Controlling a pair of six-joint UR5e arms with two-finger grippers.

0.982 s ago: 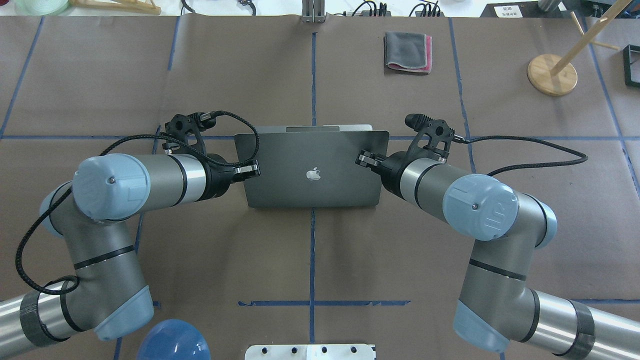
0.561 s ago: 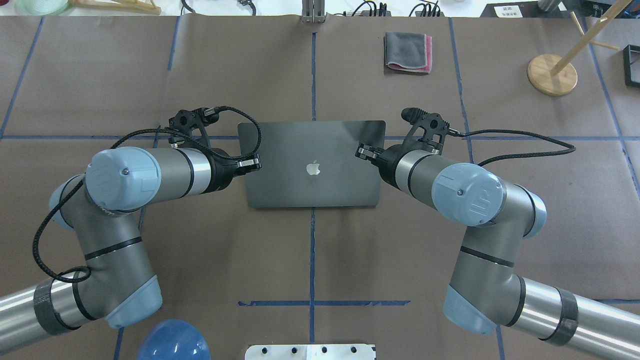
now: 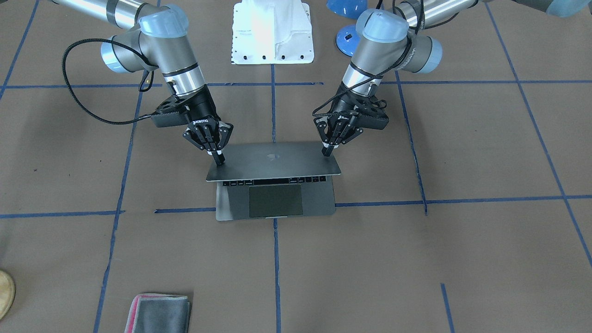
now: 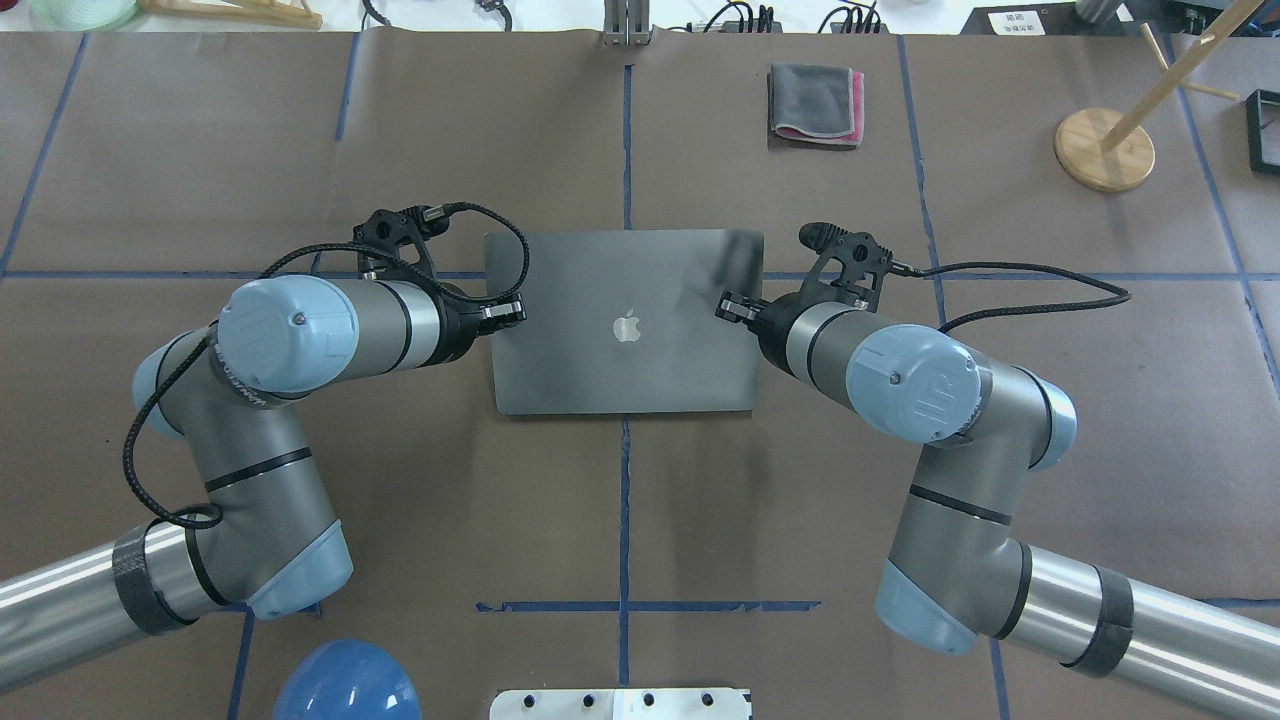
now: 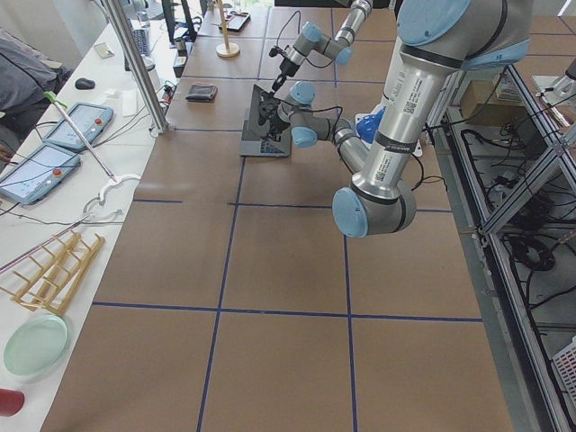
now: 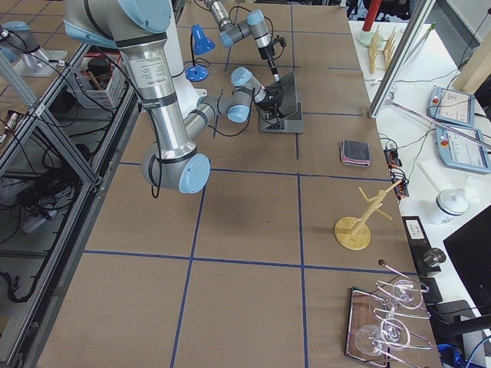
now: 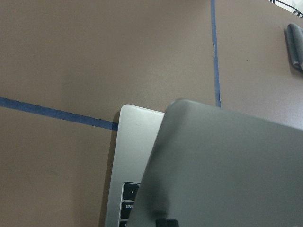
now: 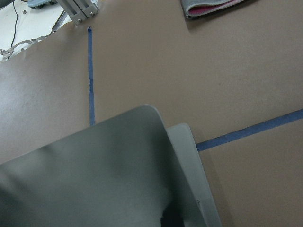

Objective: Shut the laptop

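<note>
I see the laptop point(image 4: 625, 320) mid-bench point(image 3: 416, 259), its lid point(image 3: 277, 165) tilted low over the keyboard point(image 3: 277, 181), the trackpad point(image 3: 275, 200) uncovered; my left end effector point(image 3: 328, 151) and right end effector point(image 3: 219, 160) are clenched on nothing, tips on the lid's outer corners

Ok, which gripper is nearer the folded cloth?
The right gripper, on the laptop lid's edge toward the cloth; the left gripper is at the opposite edge.

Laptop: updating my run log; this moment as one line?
laptop lid partly down | left gripper shut, on lid | right gripper shut, on lid
</note>
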